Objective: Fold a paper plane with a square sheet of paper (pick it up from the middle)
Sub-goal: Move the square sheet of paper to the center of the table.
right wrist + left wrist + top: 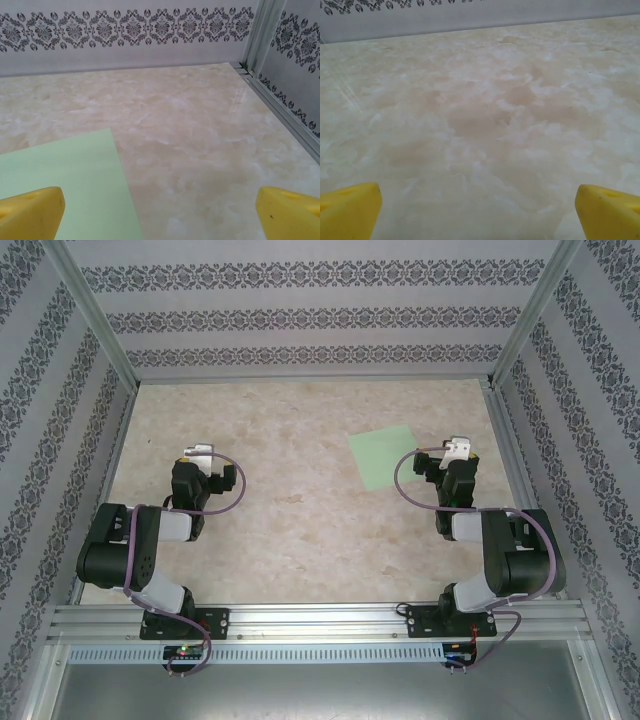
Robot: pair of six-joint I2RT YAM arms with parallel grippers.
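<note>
So, L gripper (200, 455) and R gripper (456, 452) are both wide open, holding nothing (L's over bare table (300, 530)). Square sheet of paper (385, 457) lies flat just beside R, at its 9 o'clock.

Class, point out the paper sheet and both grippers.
paper sheet (385, 456), top view, its middle.
left gripper (479, 210), left wrist view, between its fingertips.
right gripper (160, 212), right wrist view, between its fingertips.
</note>
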